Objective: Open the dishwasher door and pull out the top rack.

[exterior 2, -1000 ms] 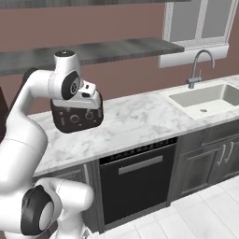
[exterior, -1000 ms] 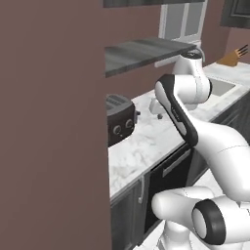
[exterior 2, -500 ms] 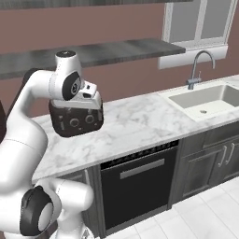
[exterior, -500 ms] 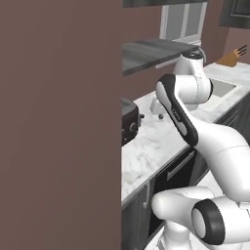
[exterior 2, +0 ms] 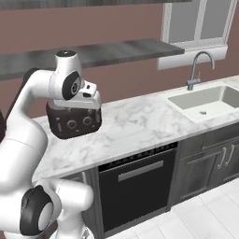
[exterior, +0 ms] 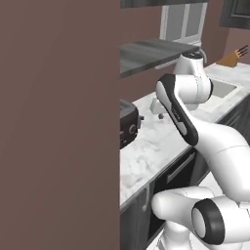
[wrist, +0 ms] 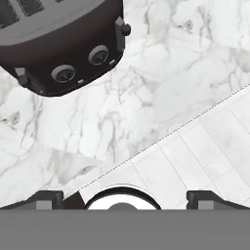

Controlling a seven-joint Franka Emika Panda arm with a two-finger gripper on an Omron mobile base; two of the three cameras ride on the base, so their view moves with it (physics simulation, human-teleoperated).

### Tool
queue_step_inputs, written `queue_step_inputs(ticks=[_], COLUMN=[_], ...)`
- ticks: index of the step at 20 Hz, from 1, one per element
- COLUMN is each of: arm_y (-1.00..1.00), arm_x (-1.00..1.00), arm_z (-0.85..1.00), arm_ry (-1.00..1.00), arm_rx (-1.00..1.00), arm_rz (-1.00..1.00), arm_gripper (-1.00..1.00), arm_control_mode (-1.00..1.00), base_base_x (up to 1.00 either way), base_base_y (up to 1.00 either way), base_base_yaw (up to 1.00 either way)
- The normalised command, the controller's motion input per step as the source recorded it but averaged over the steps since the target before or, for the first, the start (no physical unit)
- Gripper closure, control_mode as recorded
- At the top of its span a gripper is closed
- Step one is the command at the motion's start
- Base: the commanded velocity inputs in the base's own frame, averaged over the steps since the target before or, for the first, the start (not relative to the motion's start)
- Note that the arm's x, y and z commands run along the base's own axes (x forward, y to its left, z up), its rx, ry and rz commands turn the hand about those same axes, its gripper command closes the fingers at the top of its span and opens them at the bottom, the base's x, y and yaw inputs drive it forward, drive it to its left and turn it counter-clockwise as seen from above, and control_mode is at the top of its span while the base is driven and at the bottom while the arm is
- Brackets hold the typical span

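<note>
End effector (wrist: 125, 197) wide open, holding nothing, fingertips well apart at the bottom of the hand view. It hangs high above the marble desk (exterior 2: 135, 126), looking down past the desk's front edge to the tiled floor (wrist: 205, 146).

Dishwasher door (exterior 2: 135, 189) sits shut under the desk, left of the sink (exterior 2: 210, 100) cabinets. Its silver bar handle (exterior 2: 140, 171) is near the top edge, untouched. Top rack is behind the closed door, so can't be seen. Task looks not yet started.

Risks, biggest first:
- Brown wall panel (exterior: 58, 122) blocks most of the left base view, so the door is barely visible from that side. A base drive or arm swing there could clip it.
- Arm (exterior 2: 28, 121) is folded up high and the handle is low and in front. The long reach down could knock the desk edge.
- Black toaster (exterior 2: 73, 122) is right beside the wrist. A careless sweep could shove it along the desk.
- Handle is a thin bar close to the door face. A misaligned approach would probably close on nothing or jam the fingers against the panel.
- Pulling straight out instead of following the door's hinge arc could make the grip slip.
</note>
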Motion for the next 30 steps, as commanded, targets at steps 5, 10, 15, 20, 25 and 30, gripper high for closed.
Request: queue_step_inputs(ticks=[5, 10, 15, 20, 25, 30], arm_y=[0.0, -0.09, -0.22, -0.67, -0.99, -0.94], arm_x=[0.0, 0.12, 0.13, -0.19, -0.09, 0.06], arm_z=[0.0, -0.21, -0.6, -0.81, -0.65, -0.69], arm_ry=[0.0, 0.01, 0.01, 0.03, 0.08, 0.1], arm_rx=[0.0, 0.09, 0.25, 0.38, 0.43, 0.41], arm_rz=[0.0, 0.0, -0.02, -0.21, -0.26, -0.18], arm_gripper=[-1.0, -1.0, -1.0, -1.0, -1.0, -1.0], arm_control_mode=[1.0, -1.0, -1.0, -1.0, -1.0, -1.0], base_base_x=[0.31, 0.21, 0.0, 0.0, 0.0, 0.0], base_base_y=[-0.38, -0.21, 0.0, 0.0, 0.0, 0.0], base_base_yaw=[0.0, 0.0, 0.0, 0.0, 0.0, 0.0])
